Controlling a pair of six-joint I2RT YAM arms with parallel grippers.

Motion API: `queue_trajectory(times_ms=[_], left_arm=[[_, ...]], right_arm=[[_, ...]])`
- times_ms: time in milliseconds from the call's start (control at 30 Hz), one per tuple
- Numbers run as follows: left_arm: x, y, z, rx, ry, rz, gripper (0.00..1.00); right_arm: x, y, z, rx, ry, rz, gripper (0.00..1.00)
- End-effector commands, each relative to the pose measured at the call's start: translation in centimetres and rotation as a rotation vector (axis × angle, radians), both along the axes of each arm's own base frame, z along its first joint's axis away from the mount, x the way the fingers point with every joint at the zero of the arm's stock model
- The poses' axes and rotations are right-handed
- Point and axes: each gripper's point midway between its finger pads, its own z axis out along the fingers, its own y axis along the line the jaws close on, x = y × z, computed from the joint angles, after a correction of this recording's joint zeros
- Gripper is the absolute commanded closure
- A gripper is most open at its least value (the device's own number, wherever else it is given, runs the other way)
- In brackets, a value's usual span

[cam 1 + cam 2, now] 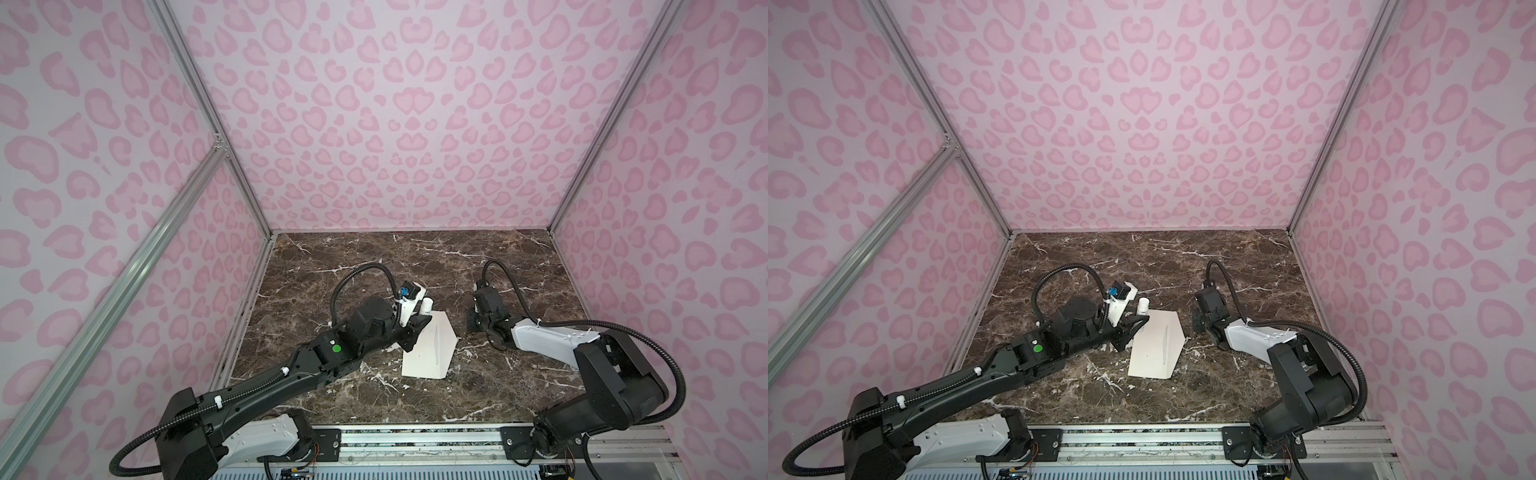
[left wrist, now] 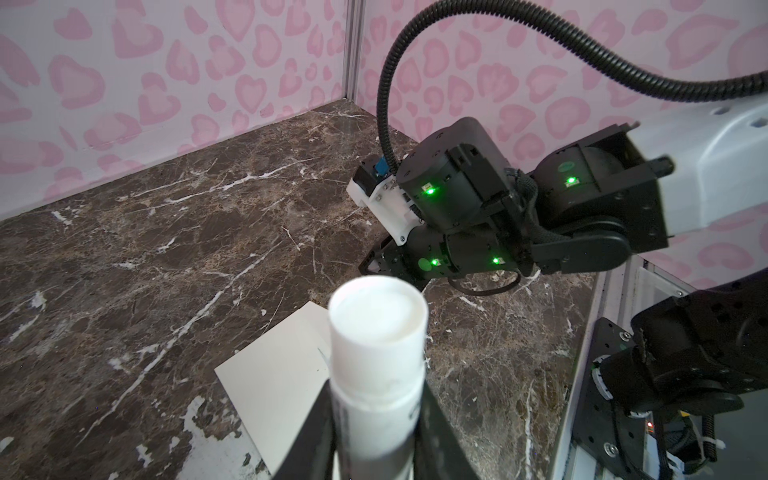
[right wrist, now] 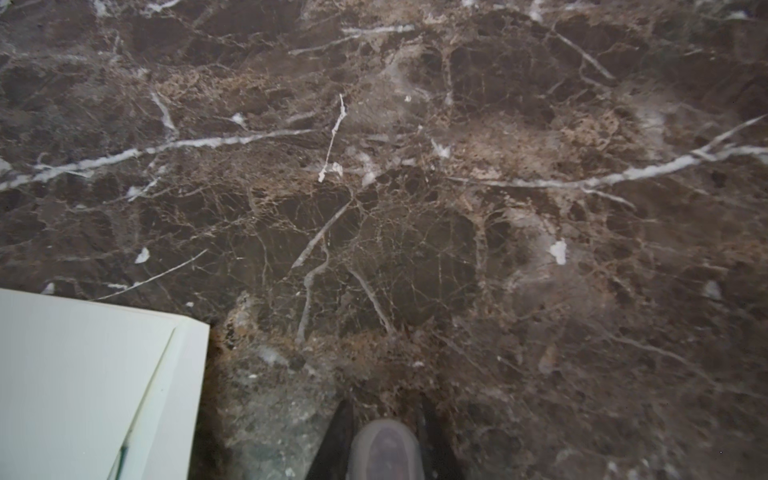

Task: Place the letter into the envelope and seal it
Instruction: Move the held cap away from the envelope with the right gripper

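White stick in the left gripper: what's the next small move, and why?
Probably tip the white stick down onto the envelope's open flap. The left gripper is clamped on it by the envelope's far corner, its end off the paper. The flap lies unfolded toward the right gripper, which holds a greyish cap-like piece clear of the paper.

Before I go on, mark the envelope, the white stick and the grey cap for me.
envelope (image 1: pixel 424 355): in a top view, on the middle of its flat face.
white stick (image 2: pixel 376 357): left wrist view, on its side wall just below the round open end.
grey cap (image 3: pixel 384 451): right wrist view, on its rounded top.
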Motion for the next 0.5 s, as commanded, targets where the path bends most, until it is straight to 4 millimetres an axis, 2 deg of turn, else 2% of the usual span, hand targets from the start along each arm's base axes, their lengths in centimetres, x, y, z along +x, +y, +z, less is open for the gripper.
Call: queue_trajectory(times_ms=[0,467], left_arm=[[0.1,0.0,0.6,-0.015,-0.019,0.003,0.89],[0.1,0.0,0.5,-0.011,-0.011,0.003,0.89]], right_arm=[[0.9,-0.2,0.3,-0.022,-0.042,-0.003,0.83],[-0.2,-0.8,-0.8,-0.041,-0.021,-0.004,0.79]])
